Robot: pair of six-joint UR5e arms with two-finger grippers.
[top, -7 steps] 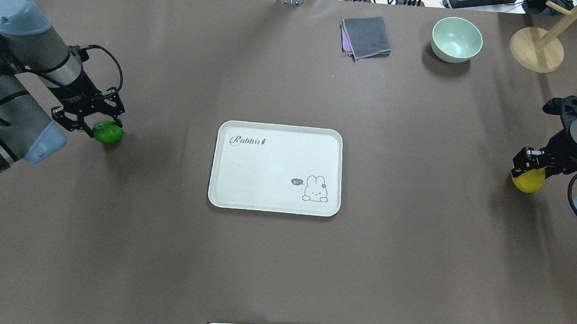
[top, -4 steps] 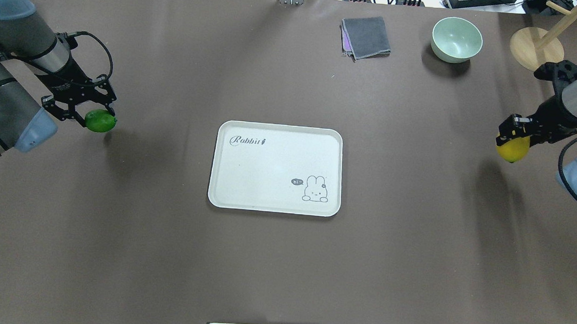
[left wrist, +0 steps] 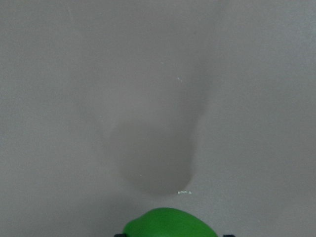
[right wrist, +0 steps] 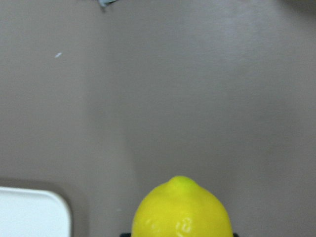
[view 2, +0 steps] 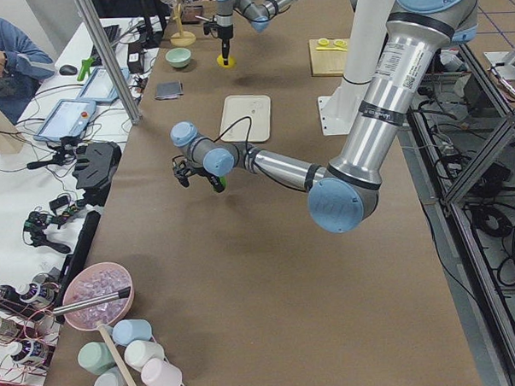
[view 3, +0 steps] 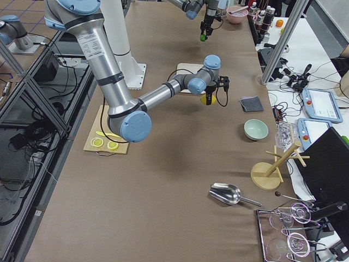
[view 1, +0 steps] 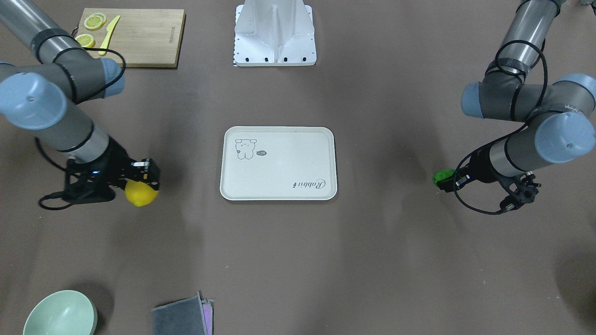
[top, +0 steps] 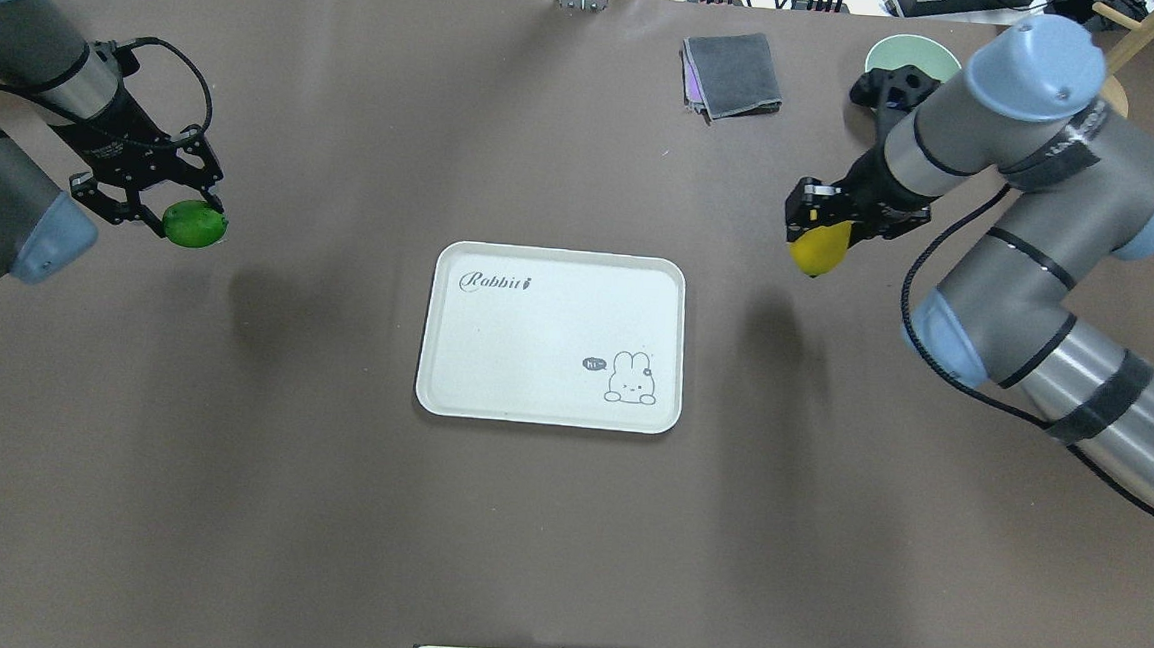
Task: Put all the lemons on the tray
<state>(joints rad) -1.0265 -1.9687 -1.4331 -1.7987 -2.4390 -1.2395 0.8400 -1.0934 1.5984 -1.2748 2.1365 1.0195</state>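
Brown counter (view 1: 298,260) in the front view, with the tray (view 1: 288,160) flat in the middle. The right fingers (view 1: 151,173) are clamped on the yellow lemon (view 1: 141,194) off to one side of the tray. The left fingers (view 1: 454,182) are clamped on the green lemon (view 1: 441,177) way out on the other side. A cutting board (view 1: 139,39) with lemon slices (view 1: 94,21), a bowl (view 1: 60,314) and a grey cloth (view 1: 179,318) sit around the edges.

From overhead, the yellow lemon hangs near the tray's far right corner, not over it. The green lemon is well apart from the tray's left edge. Both throw shadows on the counter.

Side views show both lemons held up off the counter.

Left wrist cam: green lemon at the bottom edge, bare counter beyond it. Right wrist cam: yellow lemon same way, with a tray corner poking in at lower left.
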